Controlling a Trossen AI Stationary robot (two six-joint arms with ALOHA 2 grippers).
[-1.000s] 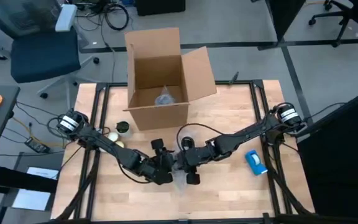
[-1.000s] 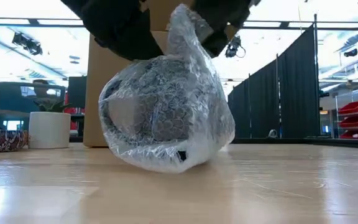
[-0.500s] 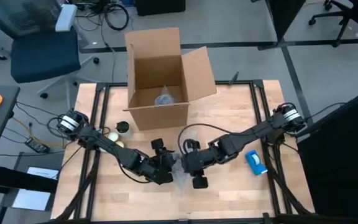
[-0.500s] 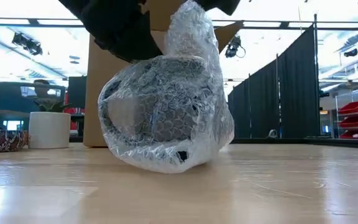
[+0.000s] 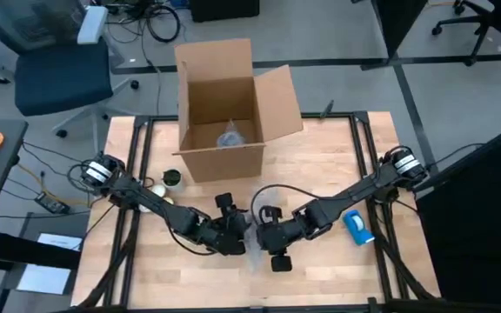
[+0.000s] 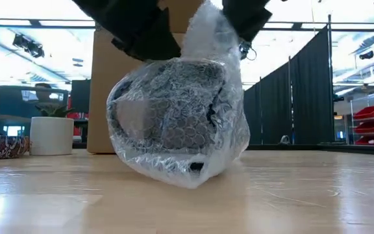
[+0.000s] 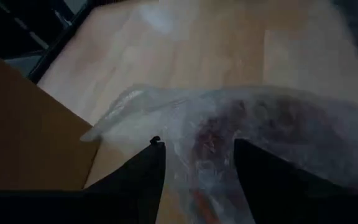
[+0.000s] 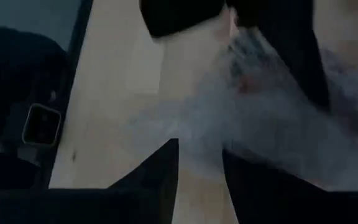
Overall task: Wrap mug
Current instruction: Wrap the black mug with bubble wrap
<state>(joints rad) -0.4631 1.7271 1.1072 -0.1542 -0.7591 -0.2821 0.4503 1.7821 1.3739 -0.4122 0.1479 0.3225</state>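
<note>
- From above we see both arms reaching in low from the table's outer edges and meeting near the front middle of the table (image 5: 320, 165), the left gripper (image 5: 236, 236) and the right gripper (image 5: 263, 239) just beside each other over a pale bundle.
- The bundle is the mug (image 6: 174, 110) inside bubble wrap (image 6: 203, 39); it sits on the wood in front of the open cardboard box (image 5: 224, 109), well apart from it.
- In the left wrist view, the left gripper's fingers (image 7: 143, 171) stand apart with wrap lying between them; we cannot tell whether they actually pinch it.
- In the right wrist view, the right gripper's fingers (image 8: 160, 168) show a narrow gap with blurred wrap in it; whether they clamp it is likewise unclear to us.
- At table height the wrap is gathered into a tuft on top that rises between the two dark grippers, whose lower ends are in view while the arms above are cut off by the frame's upper edge.
- The mug reads only as a dark rounded mass through the bubbles; its colour shows as faint reddish patches in the wrist views, and its rim is hard to make out.
- A dark curved band on the bundle's left side in the low view may be the handle; we cannot say which way the mug's opening faces.
- A blue tape dispenser (image 5: 357, 225) lies beside the right arm, and a white pot (image 6: 51, 135) stands beside the box.
</note>
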